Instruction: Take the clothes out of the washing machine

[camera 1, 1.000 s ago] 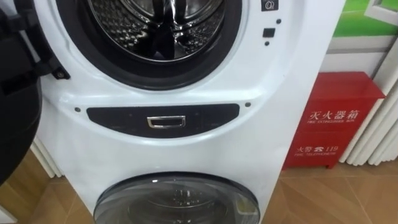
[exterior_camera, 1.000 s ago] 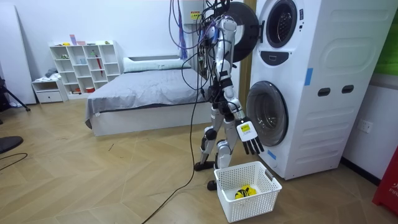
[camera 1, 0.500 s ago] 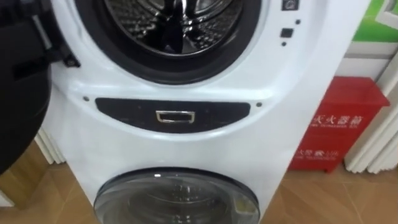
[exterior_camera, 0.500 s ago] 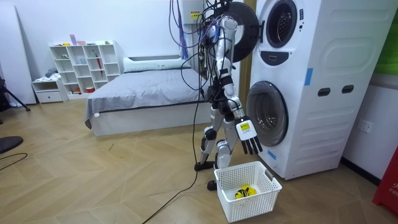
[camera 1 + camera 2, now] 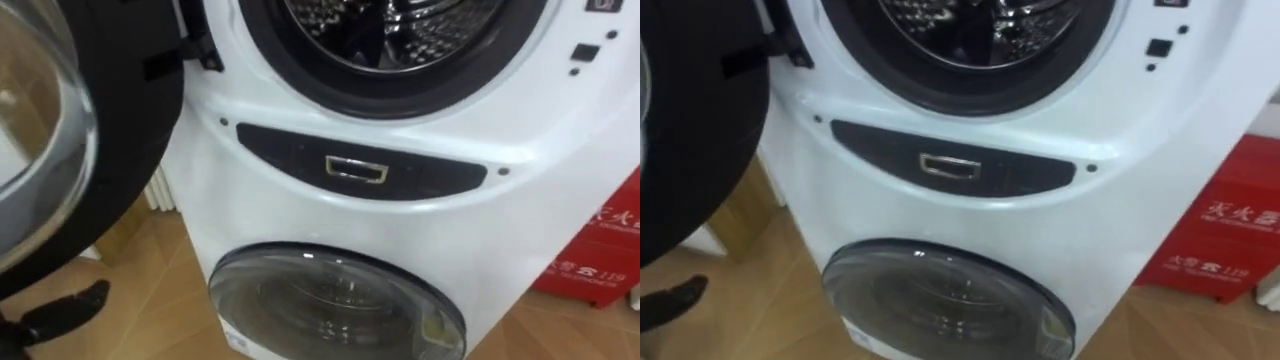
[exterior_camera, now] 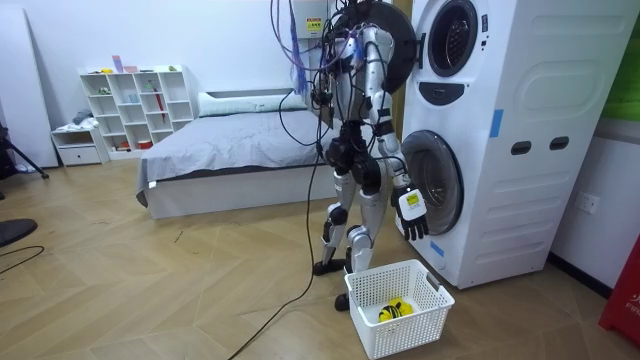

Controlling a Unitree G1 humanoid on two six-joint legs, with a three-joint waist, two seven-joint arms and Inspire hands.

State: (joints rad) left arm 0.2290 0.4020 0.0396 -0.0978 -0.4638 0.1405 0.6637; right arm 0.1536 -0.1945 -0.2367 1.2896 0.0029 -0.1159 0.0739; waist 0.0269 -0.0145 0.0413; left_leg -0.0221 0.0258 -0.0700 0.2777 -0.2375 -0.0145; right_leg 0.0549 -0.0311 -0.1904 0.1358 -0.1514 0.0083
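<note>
Robot stands close in front of the white stacked washing machine (image 5: 300,235). A white plastic laundry basket (image 6: 428,298) sits on the floor by its feet.

Done, as far as I can judge:
- The upper black round door (image 5: 130,150) is swung wide open to the robot's left, so access is sorted.
- The perforated steel drum (image 5: 400,25) is exposed. The part in view is bare metal, and I can't tell whether clothes lie deeper in.
- The lower glass door (image 5: 330,315) is shut and plays no part here.

Hands:
- The right hand (image 6: 412,212) hangs low in front of the lower door, fingers loose and straight, holding nothing.
- The left hand (image 5: 65,308) is a dark shape low on the left, under the open door. I can't tell its state.
- Both hands sit well below the drum opening.

Clothes: a small yellow-and-black item (image 6: 392,308) lies in the basket, too small to confirm as a garment. If it is one, that's one piece out.

Left to do: raise a hand into the upper opening, grab whatever is inside, and drop it in the basket. My read is that a reach is under way.

Risks:
- The opening sits high for this robot.
- The open door crowds its left side.
</note>
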